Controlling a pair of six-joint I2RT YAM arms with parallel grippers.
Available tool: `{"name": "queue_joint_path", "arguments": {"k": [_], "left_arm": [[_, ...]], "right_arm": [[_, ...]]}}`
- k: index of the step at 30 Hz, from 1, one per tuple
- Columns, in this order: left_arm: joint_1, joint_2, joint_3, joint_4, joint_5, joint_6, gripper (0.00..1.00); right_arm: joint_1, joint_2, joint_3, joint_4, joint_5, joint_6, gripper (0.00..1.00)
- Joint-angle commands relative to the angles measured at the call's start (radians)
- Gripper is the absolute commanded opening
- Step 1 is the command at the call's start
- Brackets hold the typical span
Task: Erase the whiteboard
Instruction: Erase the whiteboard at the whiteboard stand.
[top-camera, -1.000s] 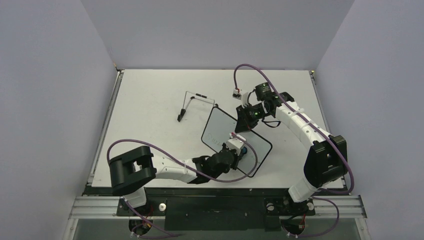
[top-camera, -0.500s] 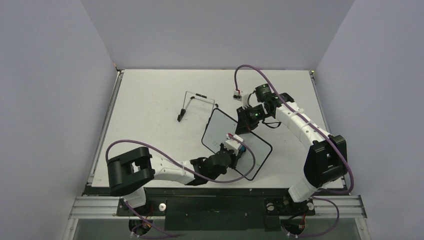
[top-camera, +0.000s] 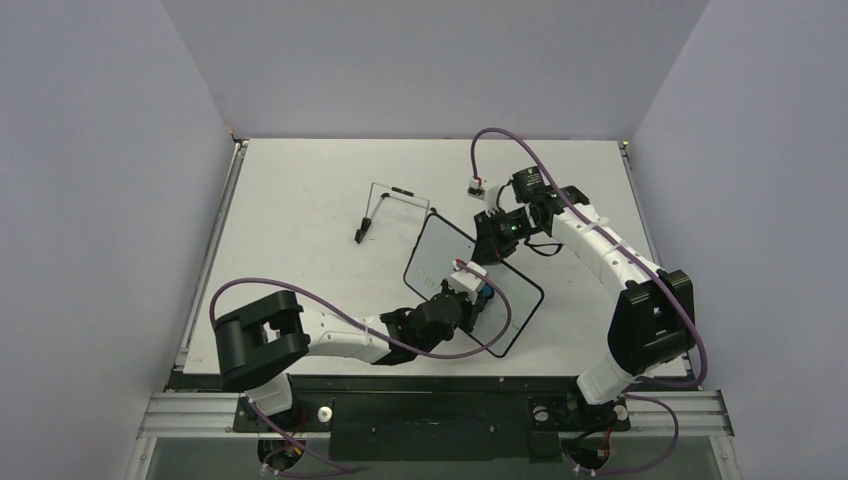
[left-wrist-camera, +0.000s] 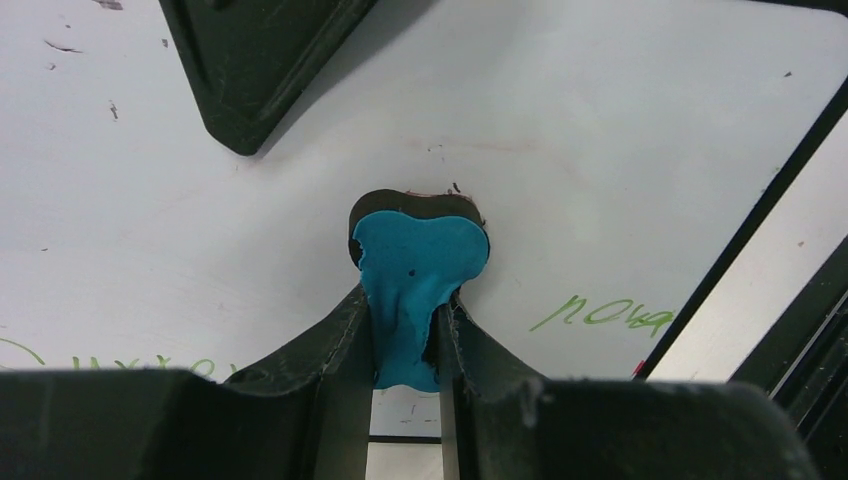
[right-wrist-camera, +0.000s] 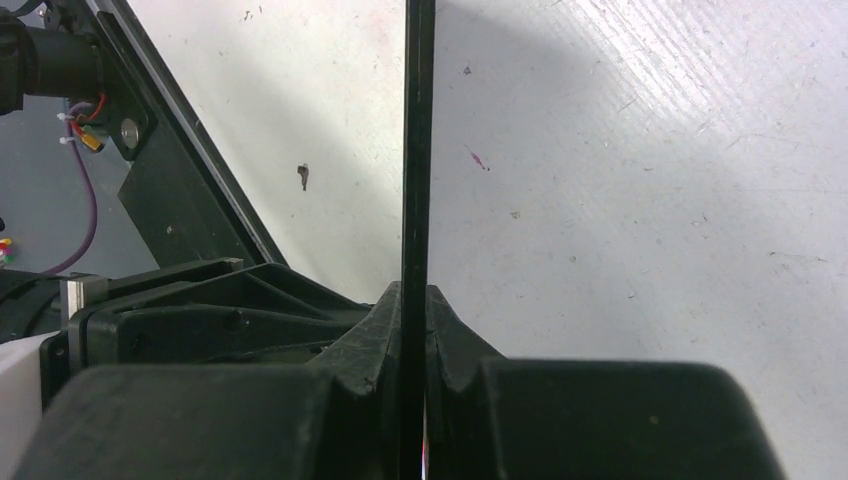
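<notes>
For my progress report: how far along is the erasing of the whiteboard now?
Done: the left pincer has the blue eraser, and the right pincer clamps the edge of the whiteboard. In hand: the eraser presses on the board, whose middle shows no ink. Left: green writing at the right and more at the lower left in the left wrist view.

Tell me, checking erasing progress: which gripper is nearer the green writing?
Left. The left gripper holds the eraser beside the green writing; the right gripper clamps the whiteboard edge.

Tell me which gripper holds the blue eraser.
The left gripper: its jaws pinch the blue eraser on the whiteboard. The right gripper instead clamps the whiteboard's black frame.
</notes>
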Motion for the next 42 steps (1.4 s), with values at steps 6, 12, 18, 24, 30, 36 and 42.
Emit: {"name": "queue_joint_path", "arguments": {"k": [6,12,18,24,30,36,42], "left_arm": [[-0.051,-0.015,0.002,0.094,0.048,0.064,0.00],[-0.095,-0.003,0.003,0.129,0.075,0.094,0.00],[-0.100,-0.014,-0.030,0.171,0.106,0.092,0.00],[-0.159,0.035,0.037,0.170,-0.002,0.159,0.00],[-0.150,-0.002,-0.007,0.194,-0.078,0.171,0.00],[-0.115,0.008,0.017,0.067,-0.062,0.127,0.00],[-0.189,0.056,0.072,0.049,-0.043,0.168,0.00]], "right_arm": [[0.014,-0.058,0.008,-0.025,-0.098,0.022,0.00],[0.014,-0.059,0.007,-0.024,-0.098,0.022,0.00],[0.015,-0.058,0.007,-0.025,-0.098,0.022,0.00],[0.014,-0.060,0.009,-0.025,-0.103,0.024,0.00],[0.009,-0.072,0.002,-0.020,-0.107,0.025,0.00],[0.011,-0.068,0.005,-0.020,-0.109,0.026,0.00],[0.010,-0.081,-0.005,-0.014,-0.104,0.029,0.00]]}}
